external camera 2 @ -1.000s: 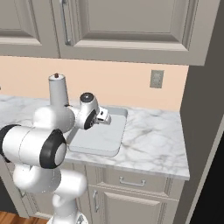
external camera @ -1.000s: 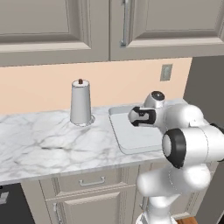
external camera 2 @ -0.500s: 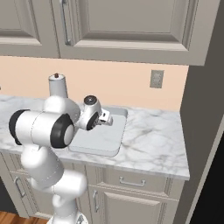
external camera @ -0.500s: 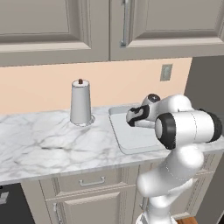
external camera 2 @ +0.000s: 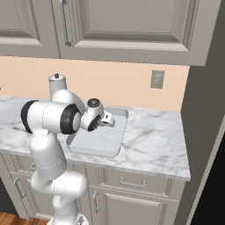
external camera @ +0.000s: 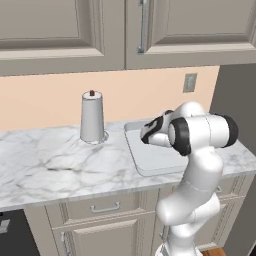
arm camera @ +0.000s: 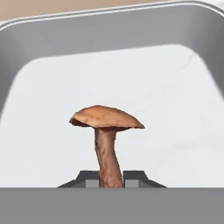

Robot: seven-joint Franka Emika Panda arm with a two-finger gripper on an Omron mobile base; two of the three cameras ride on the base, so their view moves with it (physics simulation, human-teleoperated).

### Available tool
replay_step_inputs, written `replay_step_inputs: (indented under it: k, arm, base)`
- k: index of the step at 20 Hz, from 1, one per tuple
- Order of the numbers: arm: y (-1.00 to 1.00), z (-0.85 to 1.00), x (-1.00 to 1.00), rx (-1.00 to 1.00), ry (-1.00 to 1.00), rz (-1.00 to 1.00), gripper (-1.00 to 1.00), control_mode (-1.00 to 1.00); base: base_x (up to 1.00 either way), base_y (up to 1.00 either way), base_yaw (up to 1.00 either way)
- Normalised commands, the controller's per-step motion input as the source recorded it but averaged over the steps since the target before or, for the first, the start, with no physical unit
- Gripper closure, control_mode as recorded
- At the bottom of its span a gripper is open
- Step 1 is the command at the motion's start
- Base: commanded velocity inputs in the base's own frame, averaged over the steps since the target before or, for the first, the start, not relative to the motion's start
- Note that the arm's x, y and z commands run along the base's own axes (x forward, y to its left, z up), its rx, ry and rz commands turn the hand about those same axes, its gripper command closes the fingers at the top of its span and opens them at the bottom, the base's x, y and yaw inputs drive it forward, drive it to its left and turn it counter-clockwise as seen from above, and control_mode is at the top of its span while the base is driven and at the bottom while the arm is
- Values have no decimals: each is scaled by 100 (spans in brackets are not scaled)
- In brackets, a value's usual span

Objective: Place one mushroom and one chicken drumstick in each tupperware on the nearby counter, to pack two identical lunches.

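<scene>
A mushroom (arm camera: 107,118) with a reddish-brown cap and a brownish stem stands upright between my fingertips. My gripper (arm camera: 109,177) is shut on its stem. The gripper (external camera: 145,135) (external camera 2: 110,119) hovers over the light grey tupperware (external camera: 156,161) (external camera 2: 99,143), which lies on the white marble counter (external camera: 50,165) (external camera 2: 154,139). In the hand view the tupperware (arm camera: 109,26) floor spreads behind the mushroom and holds nothing. The chicken drumstick is out of view.
A tall grey cylinder with a brown knob (external camera: 93,117) (external camera 2: 57,84) stands on the counter left of the tupperware. Wall cabinets (external camera: 125,30) hang above and a wall outlet (external camera: 189,83) sits on the backsplash. A dark wall edge (external camera 2: 206,110) bounds the counter's right end.
The arm's upper links have swung round over the counter edge. The gripper with the mushroom has shifted slightly left and lower over the tupperware. Its jaws have stayed shut.
</scene>
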Motion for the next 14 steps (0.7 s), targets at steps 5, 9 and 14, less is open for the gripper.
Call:
replay_step_inputs:
  k: [5, 9, 14]
  arm:
    - [0, -24, 35, 0, 0, 0, -100, -100]
    - [-8, -8, 16, 0, 0, 0, -100, -100]
    - [-6, 31, -19, 0, 0, 0, -100, -100]
  base:
    - [0, 0, 0]
    - [0, 0, 0]
    - [0, 0, 0]
